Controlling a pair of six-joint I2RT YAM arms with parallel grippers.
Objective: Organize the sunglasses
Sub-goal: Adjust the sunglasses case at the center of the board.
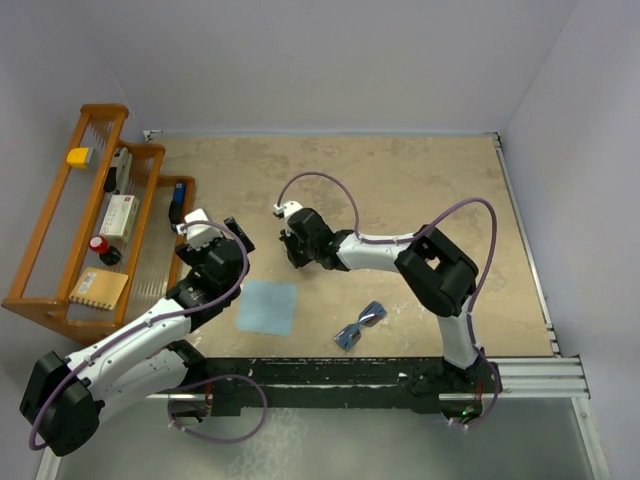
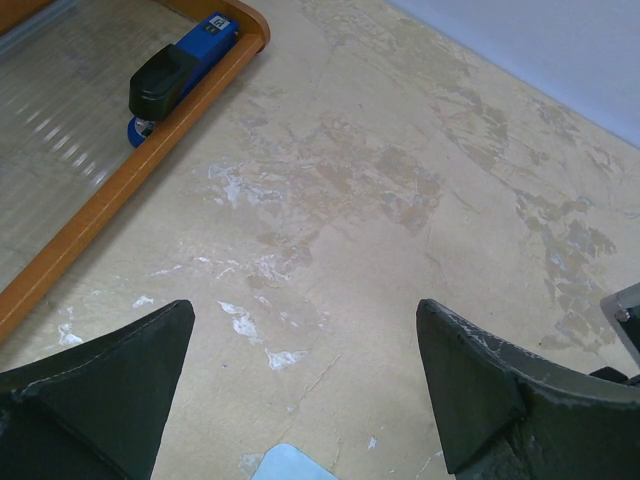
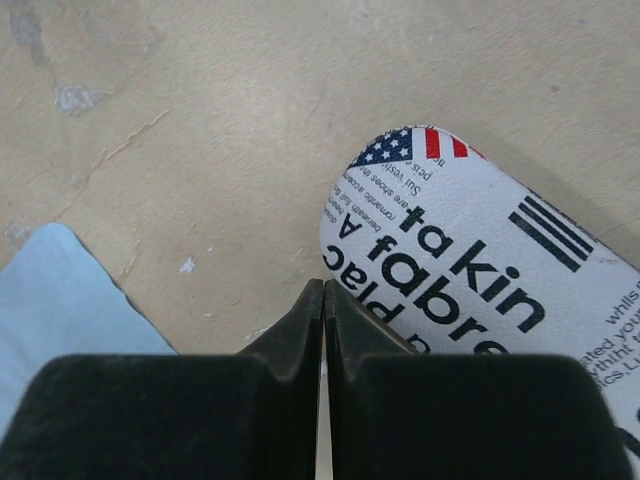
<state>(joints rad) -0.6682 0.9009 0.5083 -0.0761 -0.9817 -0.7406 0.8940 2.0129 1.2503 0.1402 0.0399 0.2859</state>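
Note:
The sunglasses (image 1: 360,325), with blue-tinted lenses and dark arms, lie on the table near the front, right of the light-blue cloth (image 1: 267,306). My right gripper (image 1: 296,255) is well behind them and to their left, low over the table. In the right wrist view its fingertips (image 3: 323,285) are shut together with nothing between them, right beside the printed grey-white glasses case (image 3: 470,250). A corner of the cloth (image 3: 60,290) shows at its left. My left gripper (image 1: 232,238) hangs open over bare table (image 2: 305,305), behind the cloth's corner (image 2: 290,465).
A wooden rack (image 1: 60,230) stands at the left edge with small items in it, among them a blue and black stapler (image 2: 175,75). Walls close off the table at the back and right. The arms' mounting rail (image 1: 400,375) runs along the front.

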